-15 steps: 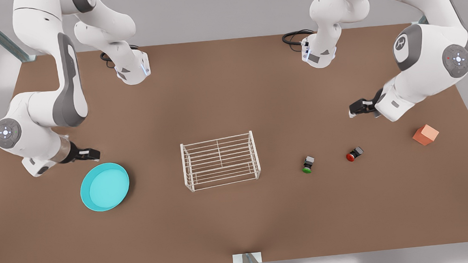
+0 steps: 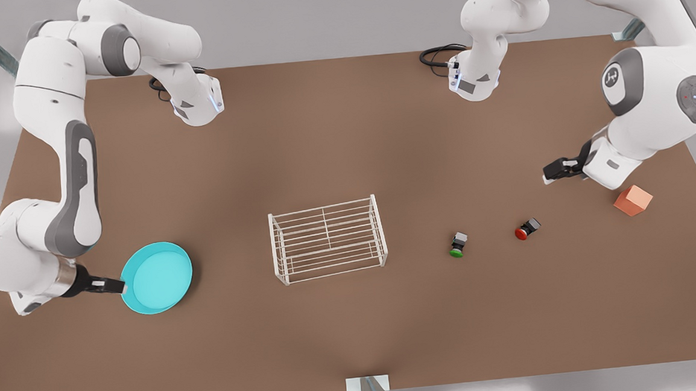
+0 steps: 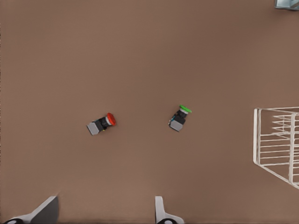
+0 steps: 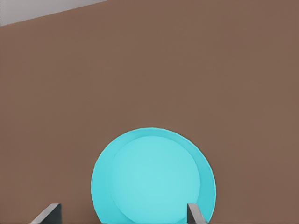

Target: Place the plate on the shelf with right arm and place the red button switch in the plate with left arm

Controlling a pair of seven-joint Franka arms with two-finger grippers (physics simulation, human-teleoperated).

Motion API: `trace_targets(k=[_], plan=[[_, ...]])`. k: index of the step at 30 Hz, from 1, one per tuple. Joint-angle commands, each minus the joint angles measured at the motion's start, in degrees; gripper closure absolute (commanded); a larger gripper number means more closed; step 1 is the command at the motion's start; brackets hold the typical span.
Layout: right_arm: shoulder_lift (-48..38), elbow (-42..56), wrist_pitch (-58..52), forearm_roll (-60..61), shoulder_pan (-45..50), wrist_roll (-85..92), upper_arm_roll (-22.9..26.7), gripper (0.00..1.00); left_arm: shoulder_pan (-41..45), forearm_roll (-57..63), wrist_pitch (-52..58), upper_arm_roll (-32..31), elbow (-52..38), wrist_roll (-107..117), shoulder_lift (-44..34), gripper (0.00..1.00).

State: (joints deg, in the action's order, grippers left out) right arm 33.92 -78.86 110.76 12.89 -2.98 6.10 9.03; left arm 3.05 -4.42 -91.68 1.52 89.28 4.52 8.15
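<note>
Since the earlier frame, the right hand (image 2: 119, 286) has swung down to the plate (image 2: 156, 278), its tips now at the near rim; the left hand (image 2: 550, 174) has drawn back toward the orange cube (image 2: 632, 200). In the right wrist view the right hand's fingers (image 4: 195, 214) stand spread wide apart. The left hand's fingers (image 3: 160, 212) are likewise parted, holding nothing, with the red button switch (image 2: 526, 229) lying ahead of them on the surface (image 2: 344, 129). Risk: a shallow rim grip may let the plate tilt or slip before reaching the shelf (image 2: 327, 239). Risk: the green-capped switch (image 2: 458, 244) lies near the red one and could be taken instead. Both fingertip pairs show at the bottom of the wrist views, but rim contact cannot be confirmed.
</note>
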Motion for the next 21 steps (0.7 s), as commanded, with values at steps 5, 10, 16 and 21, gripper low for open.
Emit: trace_targets(k=[5,10,16,21], plan=[[7.64,4.06,1.83,11.08,-4.84,29.81,-1.03,0.0,0.56,1.08,1.86,-0.11,0.11,3.39,-0.06,0.0],[8.71,1.86,0.95,3.02,-13.45,46.64,-9.37,0.0,0.64,1.16,1.95,-0.11,0.2,3.39,-0.15,0.0],[8.79,1.16,-2.13,-8.05,-14.25,49.71,-10.17,0.0,0.64,1.16,1.95,-0.11,0.64,3.39,-0.33,0.0],[13.36,2.82,-1.69,-9.55,-18.11,52.26,-10.25,0.0,0.64,1.16,1.95,-0.11,0.64,3.39,-0.33,0.0]])
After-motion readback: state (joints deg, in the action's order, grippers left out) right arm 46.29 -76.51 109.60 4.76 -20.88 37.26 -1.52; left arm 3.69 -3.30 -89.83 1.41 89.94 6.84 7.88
